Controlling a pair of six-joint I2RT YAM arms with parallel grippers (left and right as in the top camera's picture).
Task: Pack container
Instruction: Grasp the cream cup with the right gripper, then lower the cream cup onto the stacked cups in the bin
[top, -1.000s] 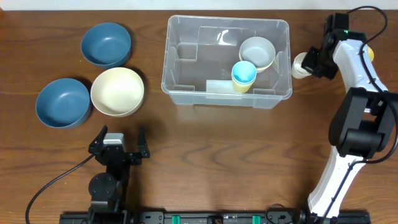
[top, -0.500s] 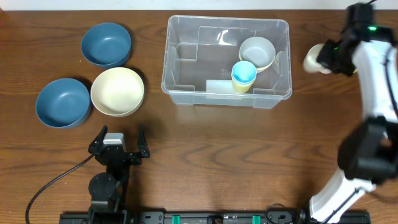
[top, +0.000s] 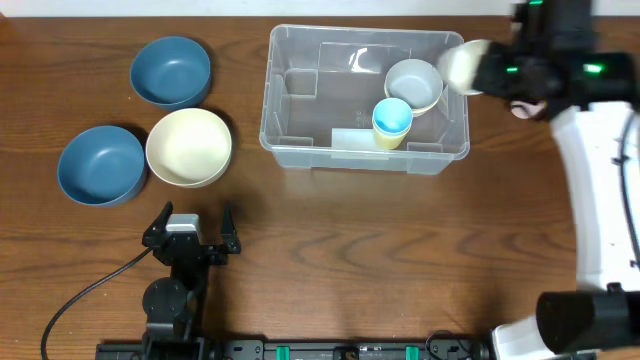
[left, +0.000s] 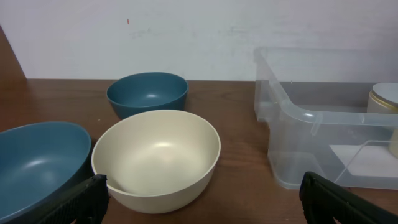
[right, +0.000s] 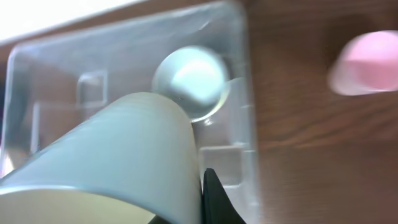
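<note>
Right tool (top: 482, 70) pinches a pale cream plastic cup (top: 461, 65) over the large clear rectangular plastic container's (top: 364, 30) right rim, near the table's (top: 350, 230) far right corner; left tool (top: 190, 232) spread.

The brown wooden counter (top: 340, 230) carries the clear container (top: 268, 100) at its far middle. Well apart to the left stand three upright bowls: a far blue bowl (top: 171, 71), a near blue bowl (top: 100, 165) and a cream bowl (top: 189, 147) just beside the near one. A blurred pink thing (right: 365, 62) lies right of the container.
</note>
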